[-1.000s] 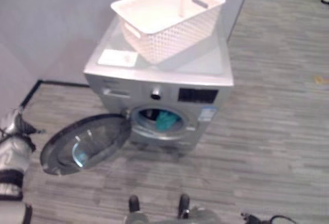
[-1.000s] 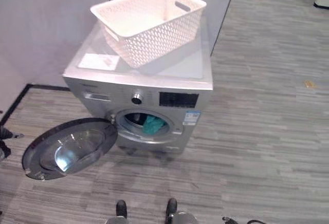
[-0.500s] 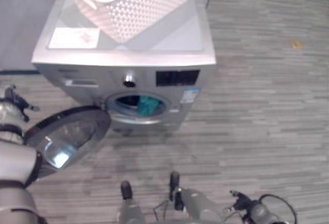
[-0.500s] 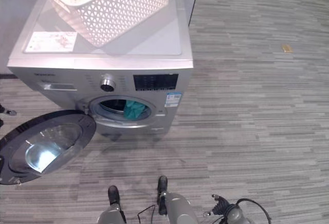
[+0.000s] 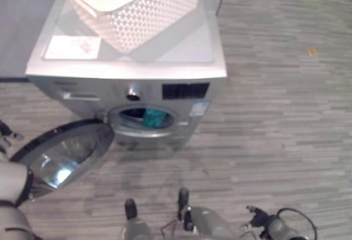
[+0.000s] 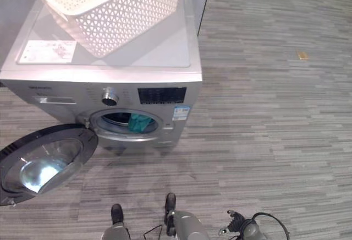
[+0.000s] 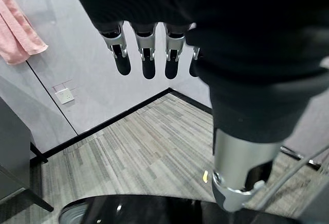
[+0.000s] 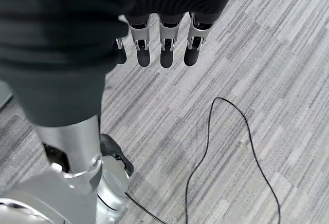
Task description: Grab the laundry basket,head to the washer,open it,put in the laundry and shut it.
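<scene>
Washer [image 6: 110, 94]: silver front-loading machine, taken as the landmark for all items below. It is seen from above in the head views, standing on a grey striped plank floor [image 6: 275, 113] with a grey wall panel [image 5: 22, 20] behind it.

Laundry basket [image 6: 104, 9]: white, perforated sides, open top. It is set on the washer's flat top, towards the rear, and turned at an angle to the top's edges. No contents can be made out in the part that is seen.

Label sheet [image 6: 47, 51]: a white printed sheet, laid flat on the washer's top, near the front left corner, just beside the basket.

Door [image 6: 41, 160]: round, dark-rimmed with a glass centre, swung fully open to the left of the washer's front and hung low over the floor.

Drum opening [image 6: 127, 123]: left uncovered in the washer's front, below the round control knob [image 6: 109, 95] and the dark display panel [image 6: 161, 95].

Laundry [image 6: 140, 121]: a teal cloth, seen inside the drum opening, at its middle.

Left hand [image 7: 149, 44]: shown in its wrist view with fingers [image 7: 122, 54] straight and relaxed, nothing grasped. It is held in the air to the left of the washer, above the open door's dark rim; a pink towel [image 7: 18, 29] is hung on the wall beyond.

Right hand [image 8: 164, 34]: shown in its wrist view with fingers straight and released, nothing held, over bare floor well apart from the washer.
</scene>
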Motion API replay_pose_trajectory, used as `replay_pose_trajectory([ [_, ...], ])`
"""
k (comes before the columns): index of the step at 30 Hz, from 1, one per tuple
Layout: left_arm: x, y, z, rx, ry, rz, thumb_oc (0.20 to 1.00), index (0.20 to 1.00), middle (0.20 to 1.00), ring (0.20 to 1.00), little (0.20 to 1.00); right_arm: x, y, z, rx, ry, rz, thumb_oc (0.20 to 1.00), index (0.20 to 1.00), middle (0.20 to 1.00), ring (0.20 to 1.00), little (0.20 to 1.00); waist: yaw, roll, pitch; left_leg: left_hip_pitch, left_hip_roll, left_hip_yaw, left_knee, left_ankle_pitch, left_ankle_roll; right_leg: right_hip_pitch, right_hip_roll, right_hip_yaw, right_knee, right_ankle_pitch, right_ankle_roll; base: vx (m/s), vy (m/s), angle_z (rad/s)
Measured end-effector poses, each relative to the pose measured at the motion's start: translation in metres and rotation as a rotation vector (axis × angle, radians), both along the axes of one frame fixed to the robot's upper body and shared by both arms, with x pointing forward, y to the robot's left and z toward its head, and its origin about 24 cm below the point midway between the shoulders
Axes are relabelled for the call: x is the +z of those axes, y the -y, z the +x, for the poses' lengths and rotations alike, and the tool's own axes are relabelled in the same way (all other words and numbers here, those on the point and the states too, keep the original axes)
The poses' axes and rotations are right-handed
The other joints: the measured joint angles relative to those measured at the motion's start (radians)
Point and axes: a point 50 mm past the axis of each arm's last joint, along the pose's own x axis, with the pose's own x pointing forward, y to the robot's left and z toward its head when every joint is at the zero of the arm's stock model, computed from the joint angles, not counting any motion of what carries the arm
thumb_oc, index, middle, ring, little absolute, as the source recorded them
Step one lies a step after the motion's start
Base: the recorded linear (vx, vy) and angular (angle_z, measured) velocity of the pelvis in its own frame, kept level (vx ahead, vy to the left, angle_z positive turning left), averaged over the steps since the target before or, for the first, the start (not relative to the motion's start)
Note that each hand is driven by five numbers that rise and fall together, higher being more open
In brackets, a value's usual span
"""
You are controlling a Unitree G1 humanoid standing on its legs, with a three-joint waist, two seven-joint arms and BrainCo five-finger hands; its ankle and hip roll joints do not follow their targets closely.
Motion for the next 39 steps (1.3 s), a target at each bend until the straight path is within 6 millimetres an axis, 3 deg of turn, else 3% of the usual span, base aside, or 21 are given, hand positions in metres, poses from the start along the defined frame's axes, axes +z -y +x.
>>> replay_pose_trajectory([
  [3,-0.017,-0.003,-0.015,0.032,-0.081,-0.058,1.000,1.000,1.000,1.000,1.000,-0.002,-0.002,-0.004,-0.005,-0.016,0.006,1.000,1.000,1.000,1.000,1.000,0.002,-0.003,-0.005,-0.020,0.013,-0.002,0.009,0.000,0.000,-0.002,0.012,-0.009,-0.015,0.010,-0.009,0.00,-0.006,0.08],
  [8,-0.028,0.000,-0.019,0.002,-0.208,-0.071,1.000,1.000,1.000,1.000,1.000,-0.004,0.000,-0.007,-0.013,-0.040,0.000,1.000,1.000,1.000,1.000,1.000,0.008,-0.007,-0.017,-0.027,0.010,-0.001,0.007,0.000,0.000,-0.004,0.011,-0.006,-0.033,0.016,-0.003,0.00,-0.005,0.02],
  [14,-0.038,0.007,-0.014,-0.023,-0.217,-0.066,1.000,1.000,1.000,1.000,1.000,-0.004,0.004,-0.013,-0.018,-0.061,-0.001,1.000,1.000,1.000,1.000,1.000,0.006,0.004,-0.062,-0.064,0.010,-0.001,0.006,0.000,0.000,-0.038,0.013,-0.005,-0.043,0.036,-0.004,0.00,-0.001,-0.01],
  [21,-0.064,0.014,-0.023,-0.042,-0.194,-0.055,1.000,1.000,1.000,1.000,1.000,0.020,0.025,0.007,0.046,0.046,-0.033,1.000,1.000,1.000,1.000,1.000,-0.003,0.034,-0.061,-0.070,0.009,-0.001,0.005,-0.028,0.006,-0.047,0.010,-0.003,-0.045,0.047,0.001,0.00,0.002,-0.01],
  [27,-0.102,0.018,-0.057,-0.038,-0.316,-0.053,1.000,1.000,1.000,1.000,1.000,0.041,0.037,0.021,0.103,0.134,-0.060,1.000,1.000,1.000,1.000,1.000,-0.005,0.063,-0.070,-0.080,-0.002,0.001,0.000,-0.053,0.008,-0.067,0.003,0.014,-0.049,0.063,0.018,0.01,0.026,-0.07],
  [28,-0.114,0.024,-0.064,-0.052,-0.355,-0.085,1.000,1.000,1.000,1.000,1.000,0.042,0.039,0.022,0.095,0.141,-0.064,1.000,1.000,1.000,1.000,1.000,-0.005,0.065,-0.068,-0.079,-0.003,0.000,-0.003,-0.053,0.008,-0.062,0.003,0.012,-0.056,0.067,0.021,0.00,0.017,0.08],
  [29,-0.138,0.044,-0.064,-0.116,-0.381,-0.146,1.000,1.000,1.000,1.000,1.000,0.043,0.044,0.019,0.060,0.147,-0.070,1.000,1.000,1.000,1.000,1.000,0.003,0.066,-0.066,-0.079,-0.007,-0.001,-0.003,-0.053,0.008,-0.055,-0.001,0.009,-0.065,0.070,0.023,0.01,0.001,0.17],
  [30,-0.169,0.079,-0.058,-0.229,-0.382,-0.263,1.000,1.000,1.000,1.000,1.000,0.043,0.050,0.015,0.026,0.142,-0.076,1.000,1.000,1.000,1.000,1.000,0.008,0.065,-0.061,-0.079,-0.010,-0.001,-0.013,-0.053,0.008,-0.053,-0.004,0.001,-0.069,0.070,0.023,0.01,-0.007,0.23],
  [31,-0.184,0.111,-0.047,-0.339,-0.343,-0.344,1.000,1.000,1.000,1.000,1.000,0.042,0.050,0.014,0.018,0.140,-0.078,1.000,1.000,1.000,1.000,1.000,0.013,0.055,-0.044,-0.079,-0.010,-0.002,-0.020,-0.053,0.009,-0.052,-0.005,-0.010,-0.069,0.070,0.023,0.02,-0.009,0.21],
  [34,-0.175,0.185,-0.023,-0.680,-0.123,-0.503,1.000,1.000,1.000,1.000,1.000,0.037,0.050,0.005,-0.055,0.145,-0.060,1.000,1.000,1.000,1.000,1.000,0.020,0.034,-0.019,-0.077,-0.012,-0.013,-0.034,-0.052,0.009,-0.044,-0.005,-0.021,-0.073,0.074,0.028,0.01,-0.006,0.11],
  [37,-0.155,0.197,-0.007,-0.737,-0.010,-0.537,1.000,1.000,1.000,1.000,1.000,0.035,0.049,0.003,-0.064,0.136,-0.059,1.000,1.000,1.000,1.000,1.000,0.018,0.041,-0.013,-0.057,-0.013,-0.014,-0.038,-0.055,0.013,-0.021,-0.006,-0.023,-0.084,0.073,0.028,0.01,-0.003,0.03],
  [39,-0.132,0.195,0.019,-0.731,0.097,-0.511,1.000,1.000,1.000,1.000,1.000,0.036,0.046,0.007,-0.056,0.150,-0.053,1.000,1.000,1.000,1.000,1.000,0.015,0.059,-0.002,-0.058,-0.014,-0.026,-0.038,-0.053,0.009,-0.017,-0.007,-0.027,-0.089,0.075,0.031,-0.01,0.008,0.06],
])
